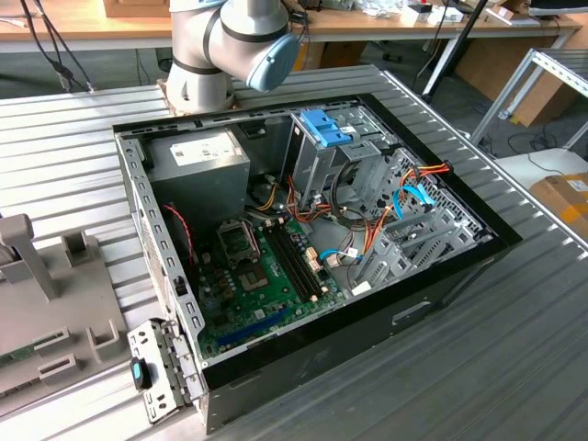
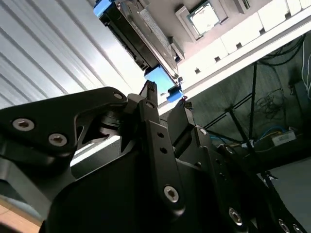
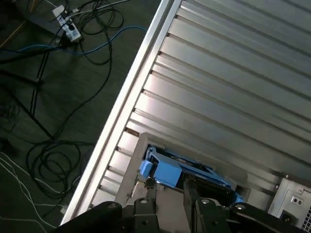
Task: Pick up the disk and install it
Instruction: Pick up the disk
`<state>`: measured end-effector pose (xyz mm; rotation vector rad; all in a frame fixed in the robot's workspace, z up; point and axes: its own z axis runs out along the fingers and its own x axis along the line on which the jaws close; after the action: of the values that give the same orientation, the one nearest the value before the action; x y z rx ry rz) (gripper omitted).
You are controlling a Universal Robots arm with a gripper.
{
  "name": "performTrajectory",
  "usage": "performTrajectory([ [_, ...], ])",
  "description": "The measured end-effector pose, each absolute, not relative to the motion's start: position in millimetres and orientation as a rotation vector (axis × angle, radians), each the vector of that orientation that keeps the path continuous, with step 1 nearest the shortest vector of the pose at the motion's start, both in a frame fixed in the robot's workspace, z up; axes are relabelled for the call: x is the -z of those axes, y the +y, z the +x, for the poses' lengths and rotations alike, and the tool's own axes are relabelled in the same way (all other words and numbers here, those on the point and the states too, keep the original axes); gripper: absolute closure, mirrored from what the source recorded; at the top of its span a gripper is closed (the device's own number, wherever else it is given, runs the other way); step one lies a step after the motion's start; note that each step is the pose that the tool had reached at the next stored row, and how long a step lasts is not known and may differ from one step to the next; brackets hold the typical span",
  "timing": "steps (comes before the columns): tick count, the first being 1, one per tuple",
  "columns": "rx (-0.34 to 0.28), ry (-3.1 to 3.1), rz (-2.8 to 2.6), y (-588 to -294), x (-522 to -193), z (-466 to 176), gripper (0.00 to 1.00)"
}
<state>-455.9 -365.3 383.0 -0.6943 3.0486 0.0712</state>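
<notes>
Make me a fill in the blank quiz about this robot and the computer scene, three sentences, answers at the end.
1. The disk has a plastic frame coloured ____.
2. In the second wrist view, the open claw is closest to the ____.
3. In the exterior view, the motherboard inside the computer case is coloured ____.

Missing words: blue; disk; green.
</notes>
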Motion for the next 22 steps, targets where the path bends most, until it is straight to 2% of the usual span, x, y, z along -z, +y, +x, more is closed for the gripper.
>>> performTrajectory([
  [22,-0.074,2.569,-1.815,-365.3,-376.1,-455.9,0.64],
])
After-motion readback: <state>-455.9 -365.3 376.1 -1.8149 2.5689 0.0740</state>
